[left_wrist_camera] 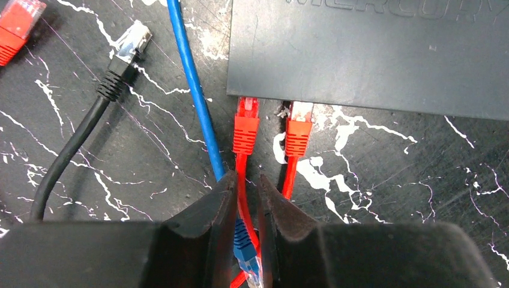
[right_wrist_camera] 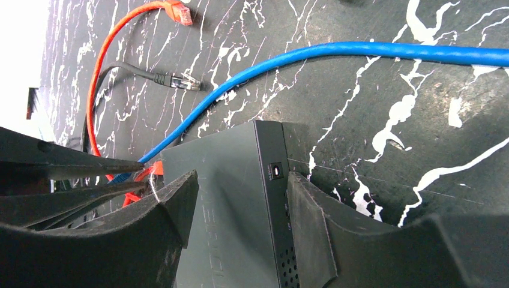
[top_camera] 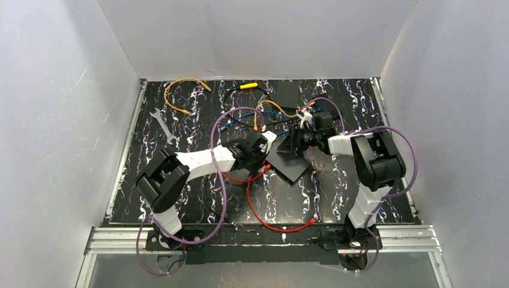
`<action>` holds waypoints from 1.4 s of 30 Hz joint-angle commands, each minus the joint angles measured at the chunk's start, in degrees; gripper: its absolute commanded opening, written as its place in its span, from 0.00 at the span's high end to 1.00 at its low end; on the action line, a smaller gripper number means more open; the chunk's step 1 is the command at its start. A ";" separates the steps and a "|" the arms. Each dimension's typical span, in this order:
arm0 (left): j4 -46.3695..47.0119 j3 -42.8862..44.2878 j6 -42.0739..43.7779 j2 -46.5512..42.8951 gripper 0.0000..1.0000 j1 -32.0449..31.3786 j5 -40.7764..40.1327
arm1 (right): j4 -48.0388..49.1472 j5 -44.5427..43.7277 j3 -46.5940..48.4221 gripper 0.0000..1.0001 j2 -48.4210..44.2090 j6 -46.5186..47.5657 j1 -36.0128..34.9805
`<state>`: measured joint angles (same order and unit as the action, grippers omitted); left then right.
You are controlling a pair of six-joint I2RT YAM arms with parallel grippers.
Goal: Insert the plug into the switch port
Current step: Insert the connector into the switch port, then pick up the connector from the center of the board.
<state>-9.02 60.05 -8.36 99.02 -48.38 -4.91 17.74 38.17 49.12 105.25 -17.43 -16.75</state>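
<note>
The dark grey switch [top_camera: 288, 162] lies mid-table. In the left wrist view its port edge [left_wrist_camera: 372, 54] holds two red plugs side by side, the left one [left_wrist_camera: 246, 123] and the right one [left_wrist_camera: 298, 129]. My left gripper [left_wrist_camera: 247, 180] sits just behind them, its jaws nearly closed around the left plug's red cable [left_wrist_camera: 242, 171]. A blue plug [left_wrist_camera: 249, 252] lies between the fingers lower down. In the top view the left gripper [top_camera: 268, 144] is at the switch's left corner. My right gripper [right_wrist_camera: 241, 180] clamps the switch [right_wrist_camera: 222, 240] by its far edge and also shows in the top view [top_camera: 295, 139].
A black cable with a clear plug [left_wrist_camera: 129, 42], a blue cable [left_wrist_camera: 189, 78] and a loose red plug [left_wrist_camera: 18, 24] lie left of the ports. An orange cable [top_camera: 180, 90], a wrench [top_camera: 163, 126], a yellow-handled tool [top_camera: 248, 86] and another black box [top_camera: 288, 91] lie at the back.
</note>
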 commanded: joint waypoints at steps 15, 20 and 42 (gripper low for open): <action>0.72 -0.37 0.54 4.34 0.94 0.63 1.51 | -6.68 1.82 -0.46 0.34 6.03 0.67 -1.14; 1.00 2.18 1.87 4.34 1.00 0.59 3.53 | -6.06 4.61 -0.92 0.35 6.56 0.25 -2.10; 4.19 9.99 1.74 6.78 1.00 0.90 9.17 | -9.65 2.76 -0.45 0.36 3.70 3.22 -2.01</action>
<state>-20.05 71.02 -4.75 107.74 -47.31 0.67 20.71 40.29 50.89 107.83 -12.43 -18.65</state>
